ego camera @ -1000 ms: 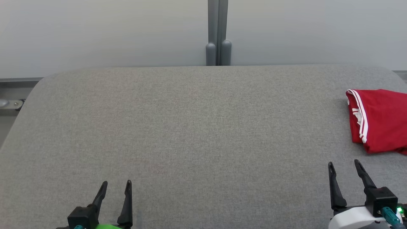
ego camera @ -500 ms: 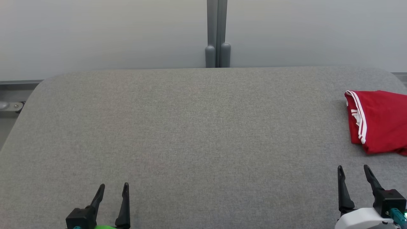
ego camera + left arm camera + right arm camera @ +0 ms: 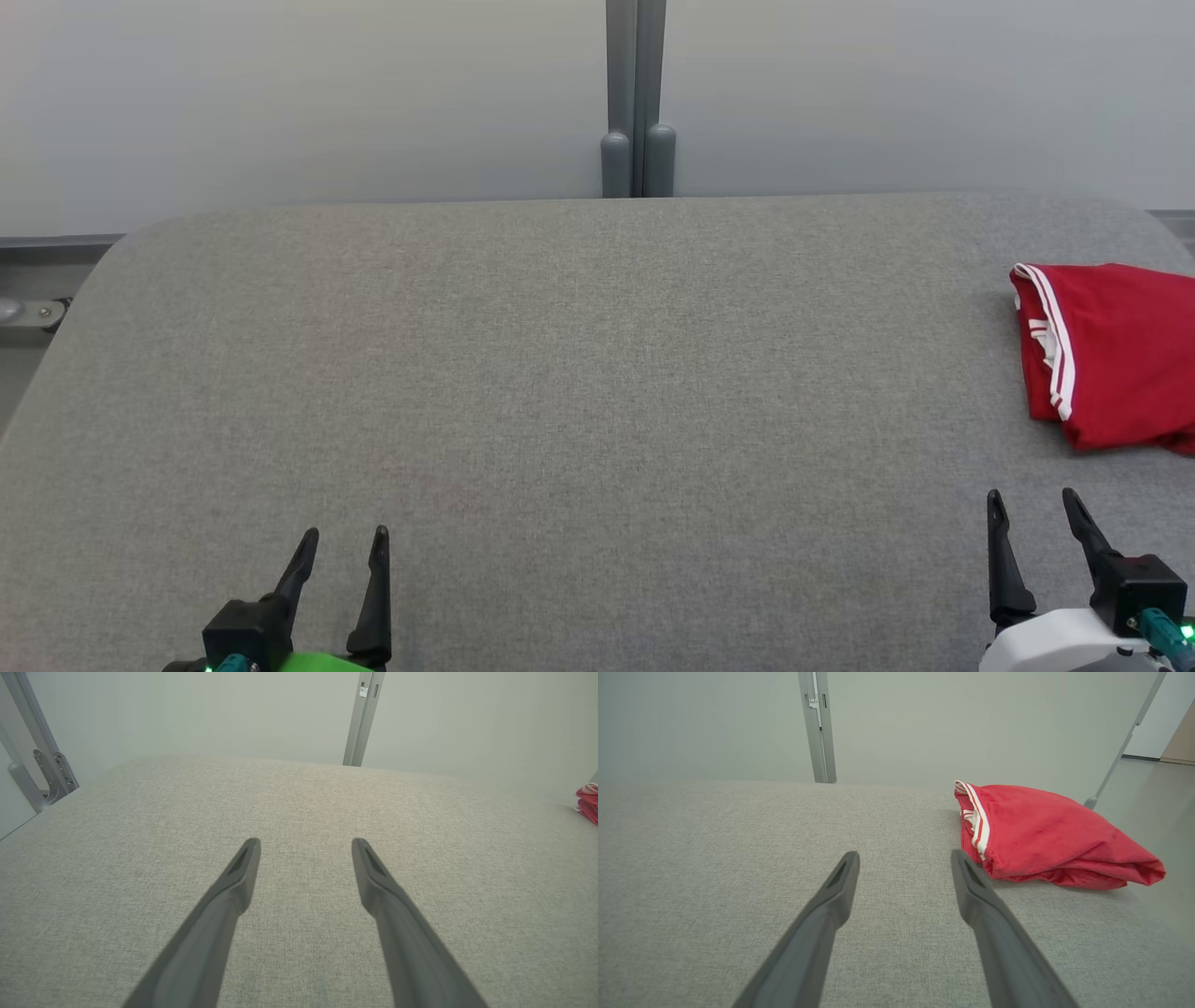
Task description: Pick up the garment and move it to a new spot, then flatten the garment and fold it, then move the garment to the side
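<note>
Red garment (image 3: 1111, 355) lies folded beyond the empty right claw (image 3: 1030, 515).

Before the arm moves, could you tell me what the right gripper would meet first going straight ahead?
Probably nothing: the right gripper points over the grey table toward the back wall. The red garment lies just right of that line and might get brushed.

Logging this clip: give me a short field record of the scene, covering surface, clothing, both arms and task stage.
surface: grey fabric-covered table
clothing: red garment with white stripes, loosely bundled, at the table's right edge
left arm: left gripper open, holding nothing, over the table's near left
right arm: right gripper open, holding nothing, just short of the red garment, apart from it
task stage: red garment lies ungripped; before or after folding, cannot tell
</note>
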